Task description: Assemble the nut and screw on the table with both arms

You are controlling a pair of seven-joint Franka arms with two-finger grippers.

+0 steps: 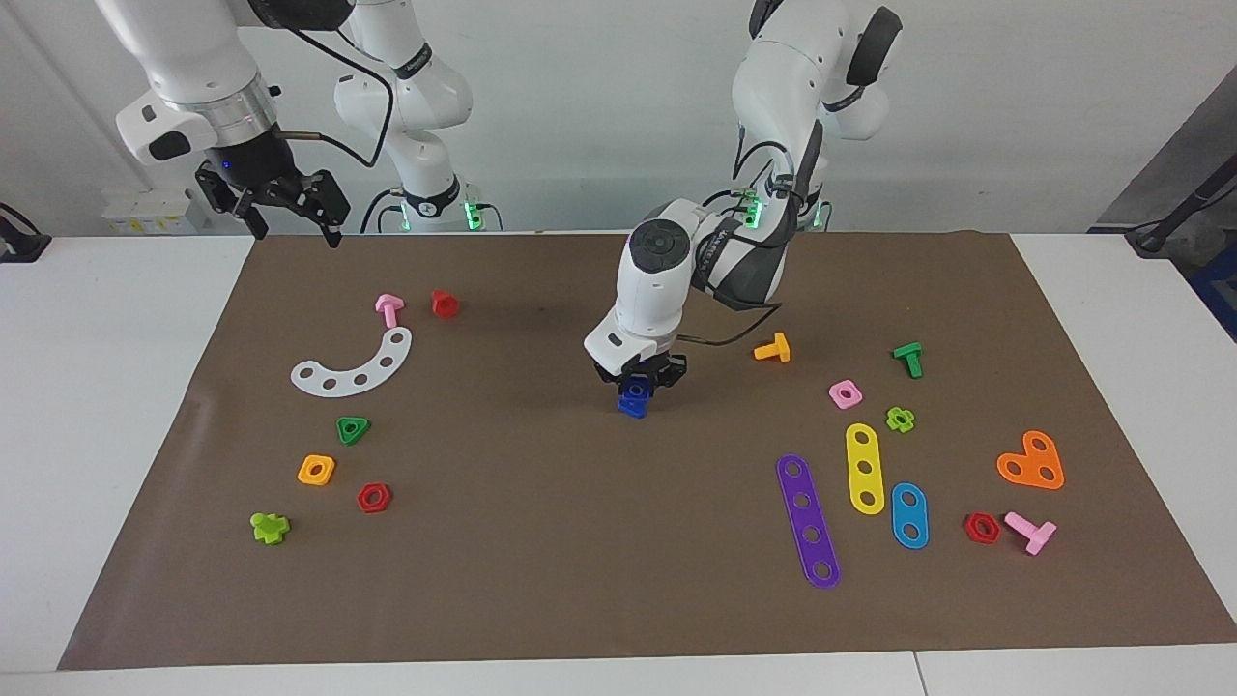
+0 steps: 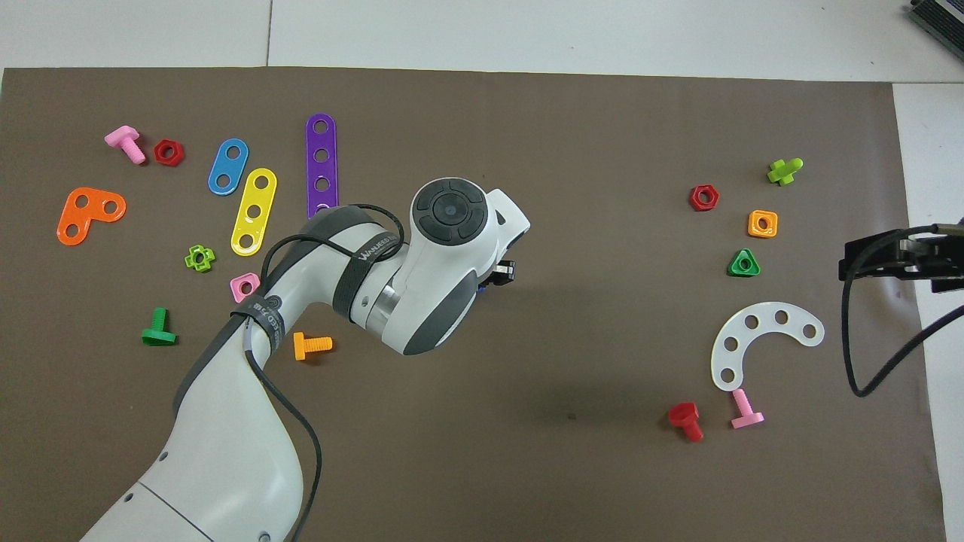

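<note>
My left tool (image 1: 639,375) pinches blue nut (image 1: 635,390) onto blue screw (image 1: 632,407), low at mid worktop (image 1: 541,541), pressing parts together. My right tool (image 1: 286,206) waits wide open, raised over mat edge, clear.

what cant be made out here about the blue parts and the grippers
- Blue piece under the left gripper: the facing view does not show whether it is nut, screw or both joined.
- Overhead view: the left arm's wrist hides that piece.
- Right gripper: raised, open; the overhead view's edge crops it.
</note>
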